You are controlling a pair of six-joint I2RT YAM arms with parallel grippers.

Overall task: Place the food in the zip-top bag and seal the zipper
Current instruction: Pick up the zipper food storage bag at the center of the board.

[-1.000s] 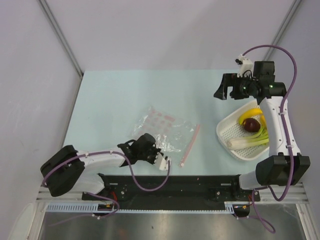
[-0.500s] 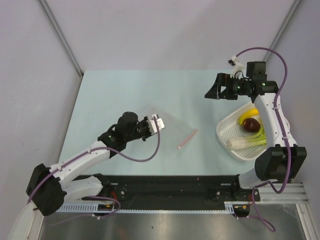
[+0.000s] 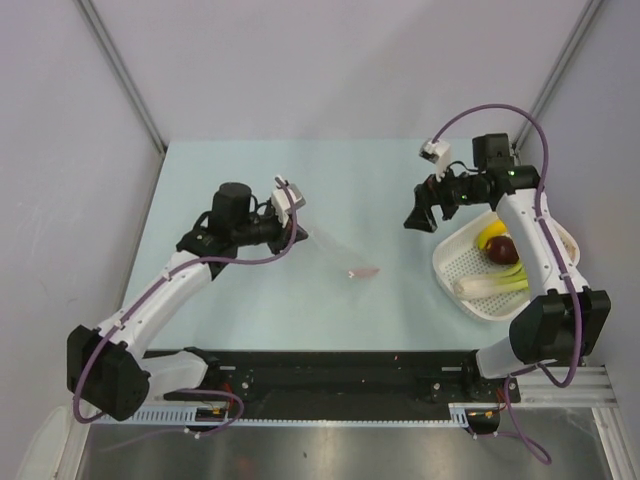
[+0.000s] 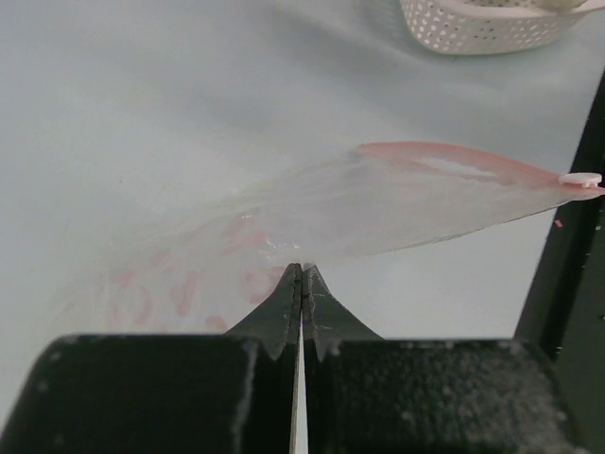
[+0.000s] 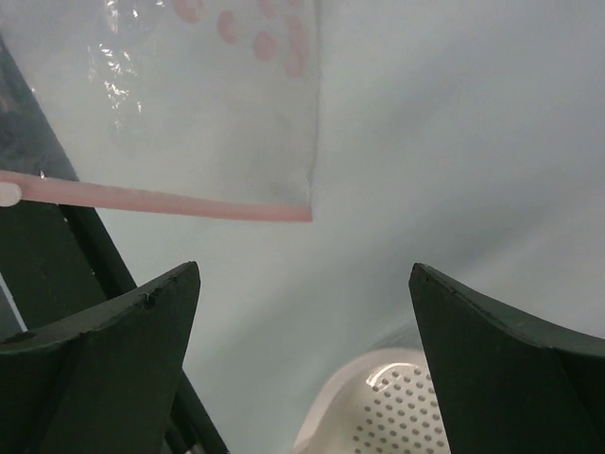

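My left gripper (image 3: 296, 232) is shut on one edge of the zip-top bag (image 3: 335, 252) and holds it up over the table; the pinch shows in the left wrist view (image 4: 302, 270). The clear bag (image 4: 378, 203) hangs sideways with its pink zipper (image 4: 454, 161) at the far end, low near the table (image 3: 362, 272). My right gripper (image 3: 418, 214) is open and empty, apart from the bag (image 5: 208, 95) and zipper (image 5: 161, 200). The banana (image 3: 490, 234), dark red fruit (image 3: 503, 250) and leek (image 3: 495, 282) lie in the basket. The orange-yellow fruit is not visible.
The white perforated basket (image 3: 450, 262) sits at the table's right edge, just below and right of my right gripper; its rim shows in the right wrist view (image 5: 397, 407) and the left wrist view (image 4: 473, 28). The black rail (image 3: 330, 365) runs along the near edge.
My left arm has lifted the bag from near the front edge and carried it up and away toward the table's middle-left. My right gripper has moved left and lower, toward the bag.
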